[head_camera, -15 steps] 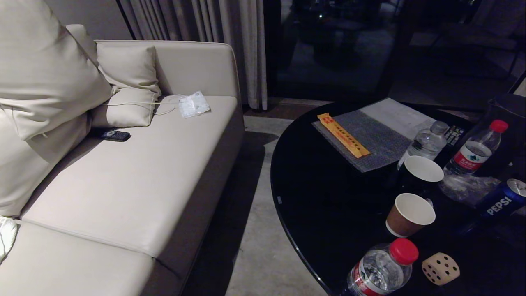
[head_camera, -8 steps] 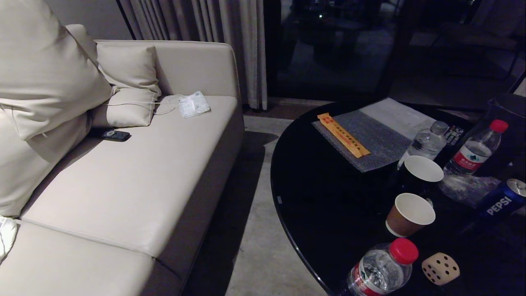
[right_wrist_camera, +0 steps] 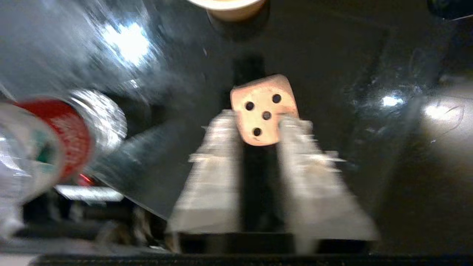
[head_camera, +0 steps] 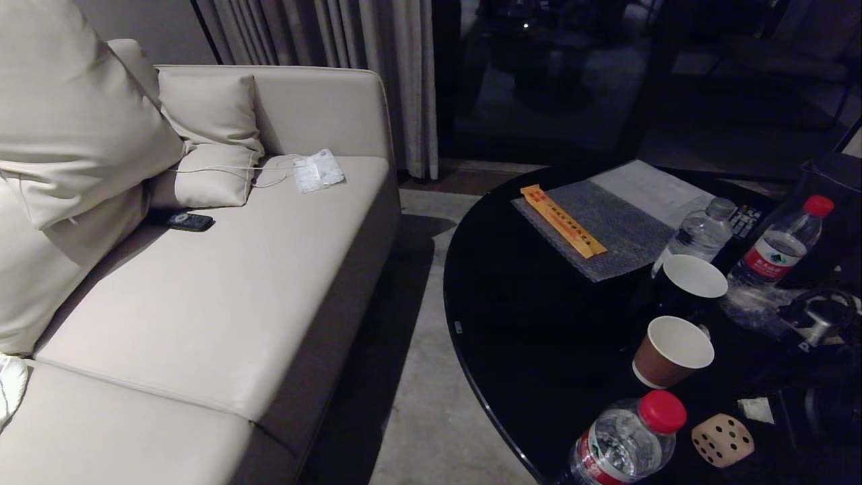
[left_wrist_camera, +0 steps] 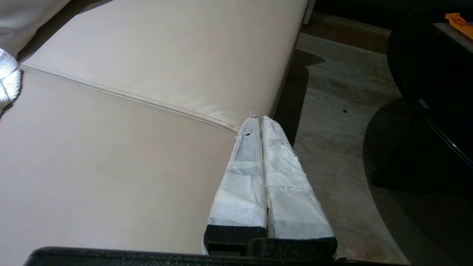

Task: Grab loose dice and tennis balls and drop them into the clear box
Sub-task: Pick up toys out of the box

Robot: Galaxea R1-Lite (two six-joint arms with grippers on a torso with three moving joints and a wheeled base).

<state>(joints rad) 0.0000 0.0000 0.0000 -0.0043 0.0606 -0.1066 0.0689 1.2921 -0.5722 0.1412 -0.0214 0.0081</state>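
- White-wrapped fingers of the right hand stand a little apart, holding nothing, tips at either side of the beige die, a rounded cube with dark pips.
- Glossy black, the round counter carries the die near its front edge.
- Beside the die stands a red-capped clear bottle; a brown paper cup stands just behind.
- Pressed together and empty, the left hand hangs over the smooth beige sofa edge, bare floor alongside.

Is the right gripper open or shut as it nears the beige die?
Open: the right gripper shows a dark gap between its fingers, with the beige die just beyond the tips, not gripped.
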